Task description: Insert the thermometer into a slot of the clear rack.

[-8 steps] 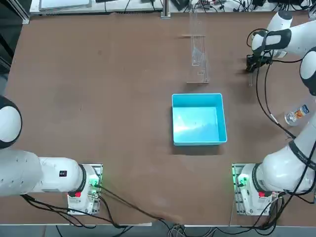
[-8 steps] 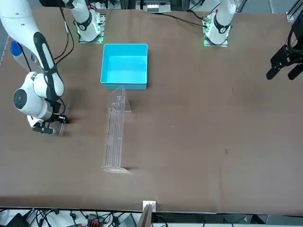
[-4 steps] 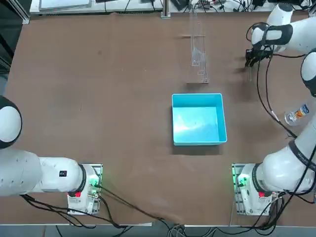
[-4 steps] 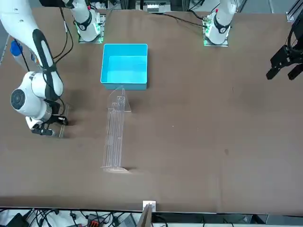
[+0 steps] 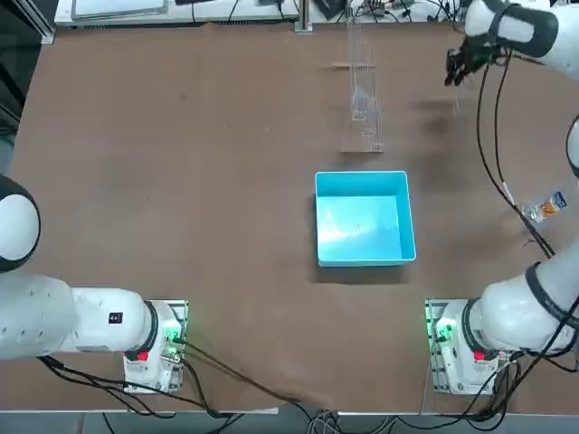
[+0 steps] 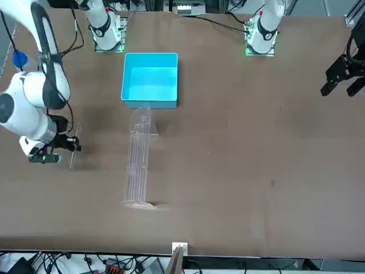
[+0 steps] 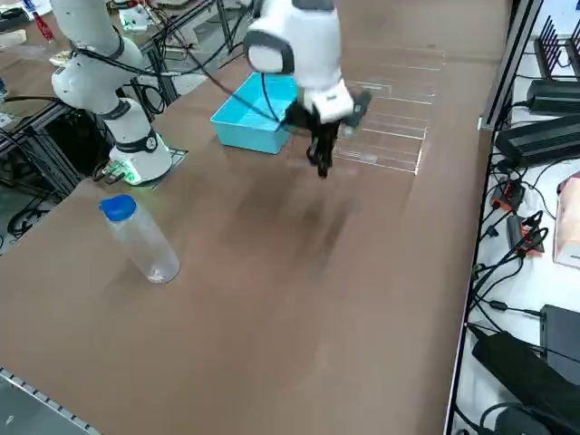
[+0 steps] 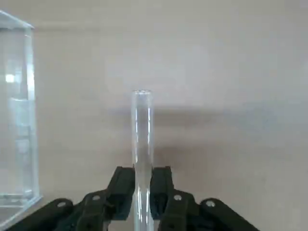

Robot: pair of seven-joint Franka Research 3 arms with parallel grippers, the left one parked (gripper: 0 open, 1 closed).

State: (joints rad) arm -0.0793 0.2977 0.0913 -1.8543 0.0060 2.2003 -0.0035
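the black two-finger right gripper (image 8: pixel 142 185) is clamped on the thin clear glass thermometer (image 8: pixel 142 130), which hangs upright below it, clear of the brown table (image 5: pixel 181 181). the long transparent acrylic rack (image 5: pixel 364 86) stands near, toward the table's middle, its length running away from the robot.
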